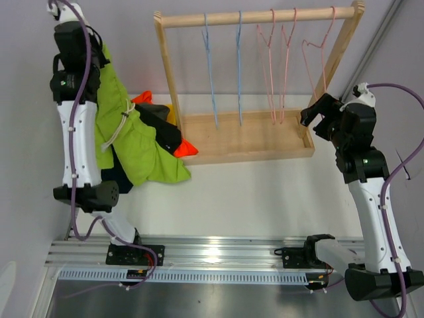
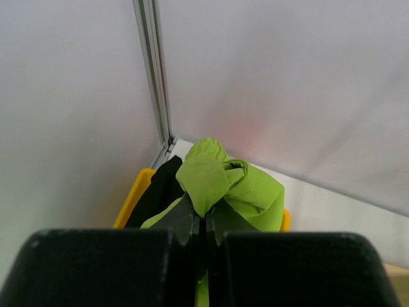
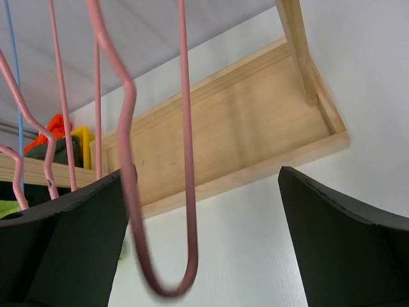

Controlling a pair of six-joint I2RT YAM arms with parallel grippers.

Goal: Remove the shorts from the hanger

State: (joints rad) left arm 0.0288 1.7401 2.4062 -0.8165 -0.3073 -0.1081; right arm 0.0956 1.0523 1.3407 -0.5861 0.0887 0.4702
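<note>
At the upper left of the overhead view, the left gripper is clamped on the lime green shorts, holding them up so they drape onto the pile of other shorts beside the rack. The right gripper, jaws wide apart, flanks a bare pink hanger, likely to steady it.

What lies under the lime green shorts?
Poking out beneath the green shorts: black shorts, orange shorts, a navy edge, plus a yellow bin rim. The rest is covered.
</note>
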